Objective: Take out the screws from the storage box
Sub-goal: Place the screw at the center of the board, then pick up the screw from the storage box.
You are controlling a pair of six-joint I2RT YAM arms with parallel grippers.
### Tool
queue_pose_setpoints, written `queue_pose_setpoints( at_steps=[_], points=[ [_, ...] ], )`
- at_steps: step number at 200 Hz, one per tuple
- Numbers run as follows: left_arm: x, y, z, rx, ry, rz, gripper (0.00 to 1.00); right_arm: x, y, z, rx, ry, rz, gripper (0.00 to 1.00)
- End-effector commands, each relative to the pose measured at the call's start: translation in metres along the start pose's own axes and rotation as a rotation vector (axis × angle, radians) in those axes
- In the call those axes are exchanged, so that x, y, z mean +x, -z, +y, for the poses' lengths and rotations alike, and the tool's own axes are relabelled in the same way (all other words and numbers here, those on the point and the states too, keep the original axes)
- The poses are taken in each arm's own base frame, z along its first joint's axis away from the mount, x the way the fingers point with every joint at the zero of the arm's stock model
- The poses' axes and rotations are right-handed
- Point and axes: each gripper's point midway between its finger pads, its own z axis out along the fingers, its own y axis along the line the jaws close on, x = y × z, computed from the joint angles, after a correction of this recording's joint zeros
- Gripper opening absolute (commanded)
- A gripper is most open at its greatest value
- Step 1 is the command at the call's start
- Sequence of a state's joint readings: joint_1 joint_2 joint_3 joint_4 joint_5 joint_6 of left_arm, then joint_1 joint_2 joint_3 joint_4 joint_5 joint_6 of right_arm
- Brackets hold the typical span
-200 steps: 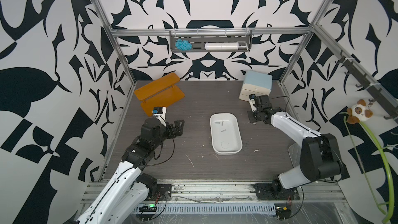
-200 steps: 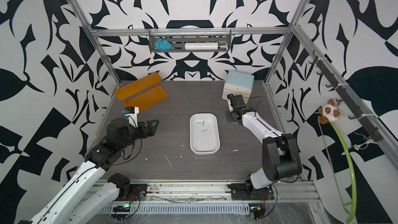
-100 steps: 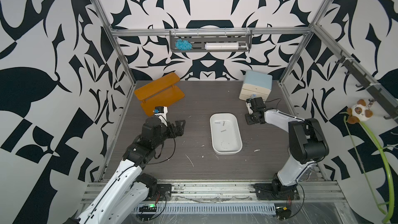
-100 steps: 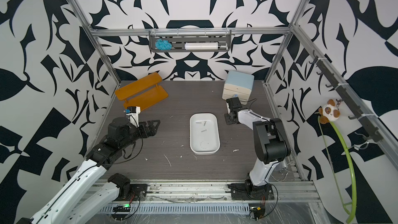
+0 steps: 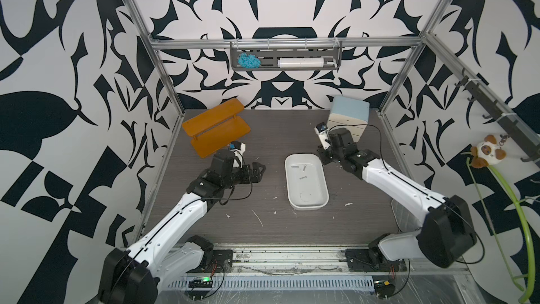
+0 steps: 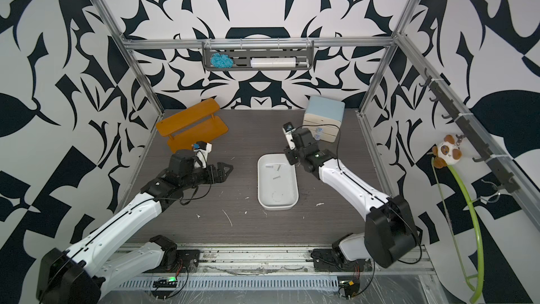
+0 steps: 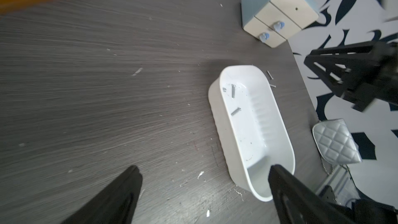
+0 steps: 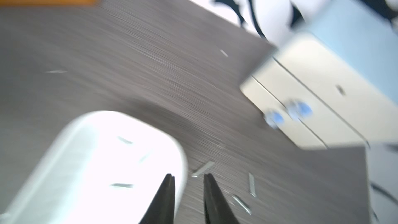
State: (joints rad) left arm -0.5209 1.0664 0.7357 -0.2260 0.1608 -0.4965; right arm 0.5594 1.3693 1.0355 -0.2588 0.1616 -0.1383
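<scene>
The storage box is a shallow white tray in the middle of the table. Three screws lie in its far half. More screws lie on the table just beyond its far right corner. My right gripper hangs over that corner, its jaws a little apart with nothing between them; the view is motion-blurred. My left gripper stands wide open and empty, left of the tray.
A cream drawer cabinet with a light-blue top stands at the back right, behind my right wrist. An orange shelf sits at the back left. A silver quilted purse lies right of the tray. White specks dot the table.
My right gripper has moved left from beside the cabinet to the tray's far right corner, and its jaws have parted. My left gripper has edged slightly toward the tray.
</scene>
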Motion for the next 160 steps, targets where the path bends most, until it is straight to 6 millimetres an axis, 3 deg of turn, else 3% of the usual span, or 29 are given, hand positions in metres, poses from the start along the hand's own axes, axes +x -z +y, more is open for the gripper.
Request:
queue_pose_setpoints(
  at_steps=[1, 40, 76, 92, 102, 129, 142, 160],
  points=[
    [-0.013, -0.015, -0.038, 0.066, -0.083, 0.013, 0.99, 0.013, 0.003, 0.039, -0.107, 0.143, 0.041, 0.27],
    [-0.029, -0.023, -0.047, 0.061, -0.1, -0.013, 0.99, 0.081, -0.008, 0.066, -0.258, 0.399, 0.188, 0.31],
    [-0.034, -0.025, -0.04, 0.016, -0.148, -0.037, 0.99, 0.087, -0.009, 0.089, -0.402, 0.494, 0.148, 0.39],
    [-0.025, -0.026, -0.04, 0.044, -0.182, -0.017, 0.99, 0.104, 0.0, 0.099, -0.503, 0.679, 0.17, 0.25],
    [-0.021, -0.025, -0.045, 0.095, -0.193, -0.009, 0.99, 0.103, 0.0, 0.099, -0.506, 0.752, 0.153, 0.24],
    [-0.02, -0.022, -0.043, 0.096, -0.209, -0.018, 0.99, 0.083, -0.005, 0.102, -0.535, 0.794, 0.103, 0.34],
    [-0.022, -0.02, -0.037, 0.072, -0.203, -0.022, 0.99, 0.079, -0.013, 0.105, -0.575, 0.793, 0.101, 0.39],
    [-0.022, -0.019, -0.033, 0.072, -0.189, -0.03, 0.99, 0.081, -0.03, 0.107, -0.614, 0.819, 0.143, 0.36]
  ],
)
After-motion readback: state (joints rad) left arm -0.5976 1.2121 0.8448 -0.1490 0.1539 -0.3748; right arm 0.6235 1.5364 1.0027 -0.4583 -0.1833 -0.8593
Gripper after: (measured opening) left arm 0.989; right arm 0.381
